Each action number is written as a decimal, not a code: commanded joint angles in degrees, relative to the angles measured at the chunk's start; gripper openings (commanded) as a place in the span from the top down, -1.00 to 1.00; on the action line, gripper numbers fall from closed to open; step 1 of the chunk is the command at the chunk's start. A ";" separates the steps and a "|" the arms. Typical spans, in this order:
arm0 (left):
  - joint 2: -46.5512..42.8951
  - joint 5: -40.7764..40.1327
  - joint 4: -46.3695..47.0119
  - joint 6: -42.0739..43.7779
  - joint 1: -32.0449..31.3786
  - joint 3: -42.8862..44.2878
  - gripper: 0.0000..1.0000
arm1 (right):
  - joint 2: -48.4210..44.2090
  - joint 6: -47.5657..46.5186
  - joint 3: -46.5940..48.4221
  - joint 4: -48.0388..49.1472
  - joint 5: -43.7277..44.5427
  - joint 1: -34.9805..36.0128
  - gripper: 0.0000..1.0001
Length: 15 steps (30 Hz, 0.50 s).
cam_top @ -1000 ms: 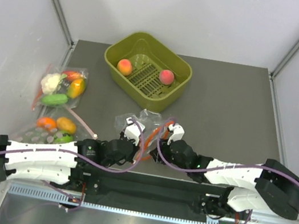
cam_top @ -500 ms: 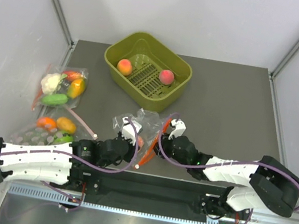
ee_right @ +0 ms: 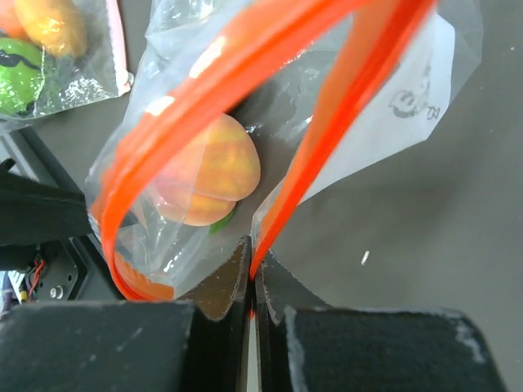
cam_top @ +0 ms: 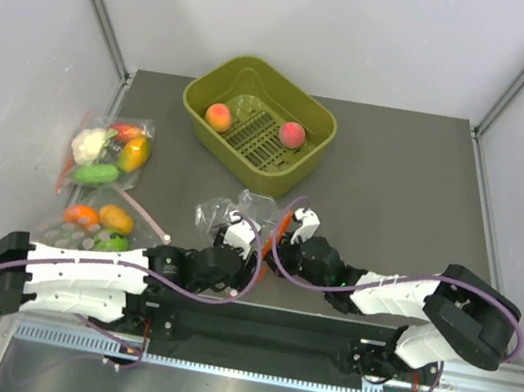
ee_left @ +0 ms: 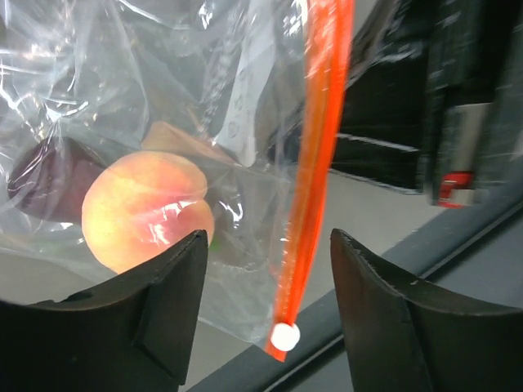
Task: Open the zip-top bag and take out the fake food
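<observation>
The zip-top bag [cam_top: 224, 212] lies crumpled between my two grippers at the table's near middle. Its orange-red zip strip [ee_right: 327, 122] gapes in a loop, and one peach of the fake food [ee_right: 208, 180] sits inside. My right gripper [ee_right: 253, 263] is shut on one side of the strip. My left gripper [ee_left: 270, 278] is open, with the strip's end and its white tip [ee_left: 283, 336] hanging free between the jaws. That same peach [ee_left: 147, 211] shows through the plastic. Two more peaches [cam_top: 219, 116] [cam_top: 292, 134] lie in the green basket [cam_top: 286, 175].
Two other clear bags of vegetables [cam_top: 107, 154] [cam_top: 95, 220] lie along the table's left edge. The green basket stands at the back centre. The black base rail [cam_top: 248, 331] runs just to the near side of both grippers.
My left gripper has opened and let go of the bag. My right gripper has shut on the zip strip and moved a little left.
</observation>
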 commanded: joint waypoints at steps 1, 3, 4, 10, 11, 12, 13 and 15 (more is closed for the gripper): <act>2.54 -3.07 2.54 -0.19 -0.06 1.31 -0.36 | -1.90 0.39 1.92 3.49 -1.08 -0.47 1.00; 4.30 -4.30 2.36 -0.28 -0.06 1.66 -0.38 | -2.87 0.30 1.75 3.31 -1.43 -0.47 1.00; 5.35 -4.74 2.36 -0.37 -0.06 1.75 -0.40 | -2.96 0.30 1.66 3.22 -1.61 -0.47 1.00; 8.43 -7.56 1.66 -0.54 -0.06 3.07 0.08 | -4.28 0.83 0.52 3.75 -2.31 -0.38 1.00; 8.69 -7.65 1.57 -0.63 -0.06 3.15 0.38 | -4.45 0.92 0.34 3.75 -2.14 -0.46 1.00; 8.70 -7.73 1.49 -0.80 -0.06 3.24 0.52 | -4.45 0.92 0.26 3.31 -1.61 -0.47 1.00; 8.09 -8.69 0.88 -1.24 -0.06 3.33 0.64 | -4.45 0.92 0.25 2.79 -1.17 -0.55 1.00; 7.03 -9.93 -0.44 -2.99 -0.06 3.42 0.81 | -4.01 1.09 0.34 0.69 0.23 -1.16 1.00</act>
